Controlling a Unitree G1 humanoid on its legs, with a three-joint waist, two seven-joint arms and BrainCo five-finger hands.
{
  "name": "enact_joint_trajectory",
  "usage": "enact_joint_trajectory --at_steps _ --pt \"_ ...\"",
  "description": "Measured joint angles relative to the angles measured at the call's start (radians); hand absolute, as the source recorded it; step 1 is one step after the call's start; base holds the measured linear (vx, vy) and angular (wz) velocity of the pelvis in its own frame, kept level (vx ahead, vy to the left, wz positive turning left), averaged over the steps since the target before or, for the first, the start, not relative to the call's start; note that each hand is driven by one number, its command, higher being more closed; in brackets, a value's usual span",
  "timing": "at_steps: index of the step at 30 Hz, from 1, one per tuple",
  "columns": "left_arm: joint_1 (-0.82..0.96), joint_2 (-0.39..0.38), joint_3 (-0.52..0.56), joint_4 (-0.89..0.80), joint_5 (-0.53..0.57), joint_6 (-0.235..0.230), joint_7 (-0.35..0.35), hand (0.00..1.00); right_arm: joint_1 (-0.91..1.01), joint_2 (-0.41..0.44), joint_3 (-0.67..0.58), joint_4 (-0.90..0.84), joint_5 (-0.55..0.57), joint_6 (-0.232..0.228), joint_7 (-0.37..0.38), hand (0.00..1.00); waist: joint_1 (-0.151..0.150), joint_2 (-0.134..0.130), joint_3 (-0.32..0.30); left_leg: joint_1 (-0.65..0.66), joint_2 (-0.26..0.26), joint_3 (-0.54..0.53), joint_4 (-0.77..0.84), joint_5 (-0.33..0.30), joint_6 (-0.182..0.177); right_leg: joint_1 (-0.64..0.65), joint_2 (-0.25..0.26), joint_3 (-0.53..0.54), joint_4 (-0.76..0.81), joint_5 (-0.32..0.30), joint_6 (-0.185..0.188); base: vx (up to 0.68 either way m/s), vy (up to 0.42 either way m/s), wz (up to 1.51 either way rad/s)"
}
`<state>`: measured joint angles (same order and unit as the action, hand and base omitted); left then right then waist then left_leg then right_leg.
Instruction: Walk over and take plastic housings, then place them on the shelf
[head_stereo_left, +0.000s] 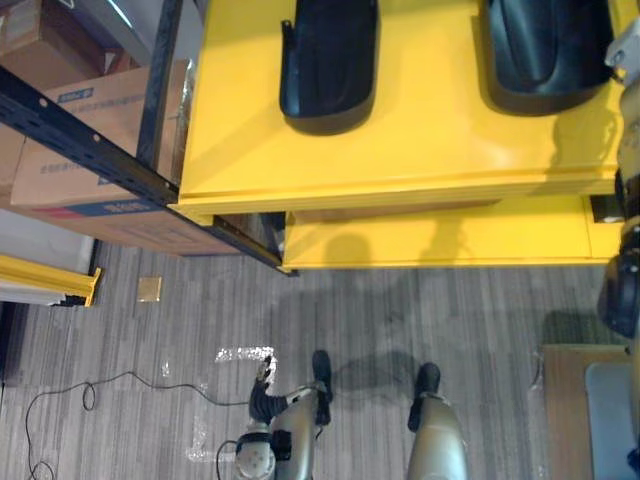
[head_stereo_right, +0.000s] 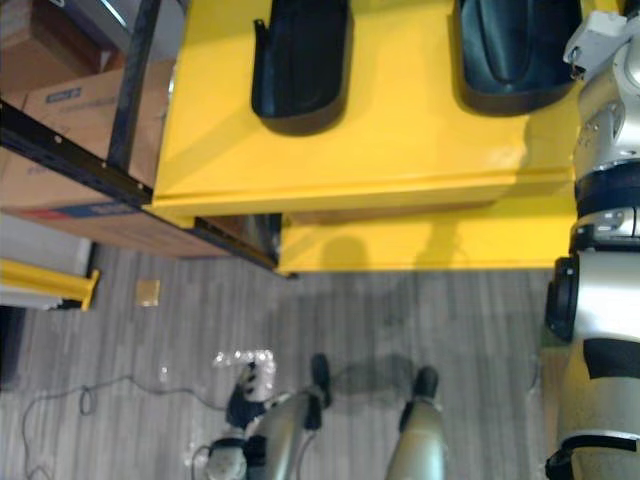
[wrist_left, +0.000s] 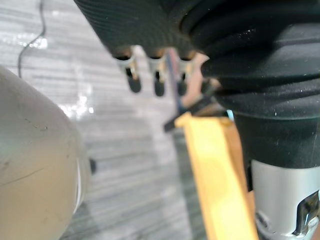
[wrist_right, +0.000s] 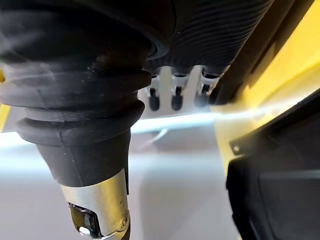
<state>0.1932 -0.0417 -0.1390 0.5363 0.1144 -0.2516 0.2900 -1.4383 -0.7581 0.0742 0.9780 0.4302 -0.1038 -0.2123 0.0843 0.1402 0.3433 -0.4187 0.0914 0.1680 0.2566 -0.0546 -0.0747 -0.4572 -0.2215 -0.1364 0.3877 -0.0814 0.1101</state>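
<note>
Plastic housings (head_stereo_left: 328, 65) are lying side by side on the upper board of the yellow shelf (head_stereo_left: 400, 150), two glossy black shells with their rounded ends facing the board's near edge.

At the board's left side is the yellow shelf's own dark metal frame (head_stereo_left: 70, 132), with cardboard boxes (head_stereo_left: 110, 110) standing beyond it; I am judging this yellow shelf to be the one you are aiming for.

In front of the board's near edge and well below it, the left hand (head_stereo_left: 262, 392) is hanging over the grey floor (head_stereo_left: 420, 310). Its fingers (wrist_left: 134, 80) are dangling straight and loose, holding nothing.

On the board's left half, the left housing (head_stereo_right: 300, 60) is sitting apart from its neighbour, with bare yellow all around it.

On the board's right half, the right housing (head_stereo_left: 545, 55) is resting near the right edge.

Beside that shell, the right hand (wrist_right: 154, 97) is hovering over the board with its fingers relaxed and nothing in them, the shell's dark rim (wrist_right: 260, 145) showing just beside it.

You are probably dealing with light, stiff mouldings here, and the shine is suggesting a slippery skin. I am judging the curved back a poor place to squeeze. You are likely better off taking the raised rim along a long side, thumb inside the hollow and fingers outside, and keeping the shell level so that it is not sliding free.
</note>
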Motion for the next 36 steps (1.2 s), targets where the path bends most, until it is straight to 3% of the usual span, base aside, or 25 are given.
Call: enact_joint_trajectory --at_steps 12,18,36 --pt "-0.044 0.002 0.0 0.045 -0.03 0.002 0.016 0.0 -0.001 0.134 -0.047 -0.012 -0.012 0.0 -0.072 0.0 0.006 0.0 0.0 -0.008 0.005 -0.002 -0.012 0.012 -0.003 -0.014 0.01 0.001 -0.003 0.01 -0.002 0.01 -0.008 -0.01" --pt "-0.048 0.005 0.002 0.045 -0.03 0.004 0.022 0.0 -0.042 0.146 -0.083 0.022 -0.012 0.004 -0.095 0.0 0.014 -0.001 0.001 -0.021 0.001 -0.018 -0.022 0.026 -0.003 -0.02 0.01 -0.006 -0.003 0.012 -0.002 0.02 -0.008 0.09" --pt "-0.048 0.006 0.0 0.036 -0.03 0.005 0.021 0.0 -0.108 0.149 -0.043 0.113 -0.045 0.043 -0.057 0.0 0.014 -0.006 0.004 -0.018 0.002 -0.021 -0.045 0.044 -0.005 -0.026 0.009 -0.013 0.001 0.012 -0.002 0.0 -0.003 0.0"
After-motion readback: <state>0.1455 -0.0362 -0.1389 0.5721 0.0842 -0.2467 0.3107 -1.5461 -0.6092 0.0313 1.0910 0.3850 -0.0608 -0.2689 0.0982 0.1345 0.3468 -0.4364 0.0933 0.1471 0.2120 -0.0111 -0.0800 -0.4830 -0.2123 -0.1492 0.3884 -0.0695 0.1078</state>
